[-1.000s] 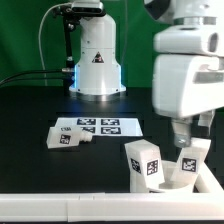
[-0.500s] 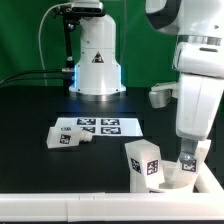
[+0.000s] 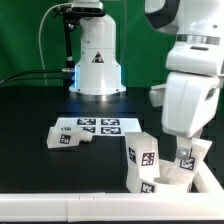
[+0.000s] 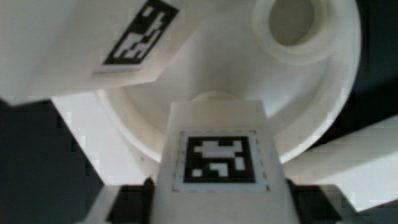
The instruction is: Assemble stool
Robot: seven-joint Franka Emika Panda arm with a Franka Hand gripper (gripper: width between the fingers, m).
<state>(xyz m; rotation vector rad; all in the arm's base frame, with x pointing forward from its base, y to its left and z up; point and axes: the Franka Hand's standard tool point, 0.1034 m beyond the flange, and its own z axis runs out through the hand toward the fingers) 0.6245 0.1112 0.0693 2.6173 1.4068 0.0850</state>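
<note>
Stool leg (image 4: pixel 217 150): likely light, rigid, slick plastic; jaws clamped on its flat sides, above seat (image 4: pixel 125 120), desk (image 3: pixel 30 110) front edge.

Between the marker board (image 3: pixel 100 126) and the robot base (image 3: pixel 97 62), the table (image 3: pixel 35 105) is bare. A loose leg (image 3: pixel 66 139) obstructs the board's end at the exterior view's left.

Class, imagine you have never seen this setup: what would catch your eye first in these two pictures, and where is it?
The bulky white arm fills the exterior view's right, its tool closed on a tagged stool leg over the round seat. A second tagged leg stands beside it, toward the exterior view's left. Mid-table lies the marker board, with a loose leg at its far-left end.
</note>
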